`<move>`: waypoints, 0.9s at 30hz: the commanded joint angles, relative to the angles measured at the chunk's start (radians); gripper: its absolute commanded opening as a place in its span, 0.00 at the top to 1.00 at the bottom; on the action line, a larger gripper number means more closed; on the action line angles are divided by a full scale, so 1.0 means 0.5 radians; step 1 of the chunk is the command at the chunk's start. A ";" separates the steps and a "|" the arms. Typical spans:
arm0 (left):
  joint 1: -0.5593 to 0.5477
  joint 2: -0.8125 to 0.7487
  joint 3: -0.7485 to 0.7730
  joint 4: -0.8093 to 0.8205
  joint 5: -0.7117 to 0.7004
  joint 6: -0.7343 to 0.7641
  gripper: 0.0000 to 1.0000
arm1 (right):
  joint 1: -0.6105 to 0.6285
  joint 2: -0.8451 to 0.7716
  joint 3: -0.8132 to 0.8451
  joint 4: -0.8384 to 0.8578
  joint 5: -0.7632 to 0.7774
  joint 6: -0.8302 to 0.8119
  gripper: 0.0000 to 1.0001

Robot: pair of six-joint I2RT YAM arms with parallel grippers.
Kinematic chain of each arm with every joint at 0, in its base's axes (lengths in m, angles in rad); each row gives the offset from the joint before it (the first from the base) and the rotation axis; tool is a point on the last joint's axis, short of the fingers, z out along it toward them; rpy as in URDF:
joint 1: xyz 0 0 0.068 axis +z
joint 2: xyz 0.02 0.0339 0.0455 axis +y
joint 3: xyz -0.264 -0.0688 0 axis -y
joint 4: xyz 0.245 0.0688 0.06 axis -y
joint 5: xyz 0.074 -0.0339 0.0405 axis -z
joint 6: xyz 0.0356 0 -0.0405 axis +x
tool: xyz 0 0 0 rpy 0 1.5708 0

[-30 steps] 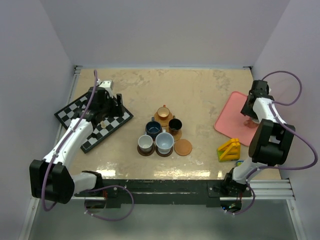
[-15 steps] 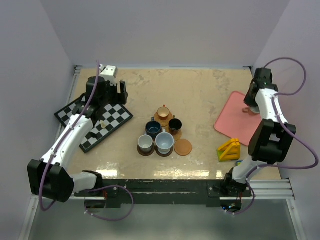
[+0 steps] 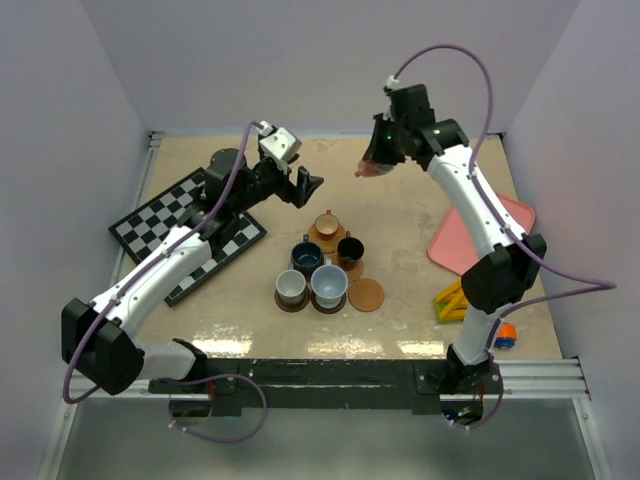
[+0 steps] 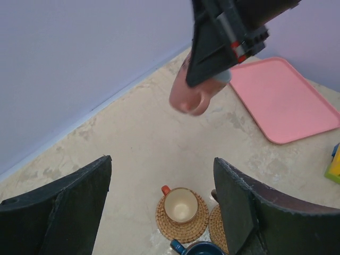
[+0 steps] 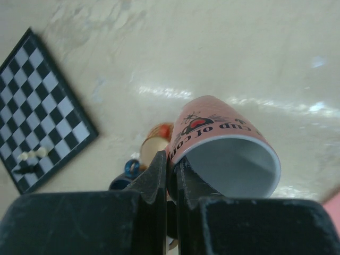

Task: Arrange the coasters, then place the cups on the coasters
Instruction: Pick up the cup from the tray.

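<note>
My right gripper (image 5: 172,170) is shut on the rim of a pink cup (image 5: 223,138) with printed lettering, one finger inside and one outside. It holds this pink cup (image 3: 368,168) tilted in the air over the far middle of the table. My left gripper (image 4: 162,175) is open and empty above an orange cup (image 4: 179,204) on a woven coaster (image 4: 164,223). In the top view the orange cup (image 3: 327,222), black cup (image 3: 350,247), dark blue cup (image 3: 306,256) and two pale cups (image 3: 291,286) (image 3: 328,283) cluster mid-table. One coaster (image 3: 366,294) lies bare.
A chessboard (image 3: 185,235) lies at the left with small pieces on it. A pink tray (image 3: 480,240) is at the right, a yellow and green toy (image 3: 455,300) in front of it, and a small orange cylinder (image 3: 505,335) near the right arm's base.
My right arm has swung from the pink tray to the far middle, carrying the pink cup up with it. My left arm has moved from the chessboard toward the cups.
</note>
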 commanded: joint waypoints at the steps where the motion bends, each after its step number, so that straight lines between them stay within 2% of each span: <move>1: -0.054 0.130 0.134 0.008 0.136 0.194 0.18 | 0.171 0.082 0.190 -0.108 -0.229 0.191 1.00; 8: -0.112 0.246 0.193 -0.118 0.253 0.184 0.18 | 0.364 0.147 0.286 -0.050 -0.312 0.292 1.00; 13: -0.198 0.317 0.187 -0.262 -0.020 0.280 0.20 | 0.420 0.168 0.344 -0.065 -0.339 0.326 1.00; 16: -0.207 0.332 0.187 -0.296 -0.216 0.280 0.26 | 0.426 0.177 0.369 -0.080 -0.349 0.320 1.00; 23: -0.260 0.360 0.193 -0.207 -0.330 0.298 0.49 | 0.441 0.208 0.406 -0.123 -0.364 0.289 1.00; 27: -0.284 0.400 0.199 -0.204 -0.333 0.280 0.58 | 0.441 0.208 0.396 -0.117 -0.379 0.277 1.00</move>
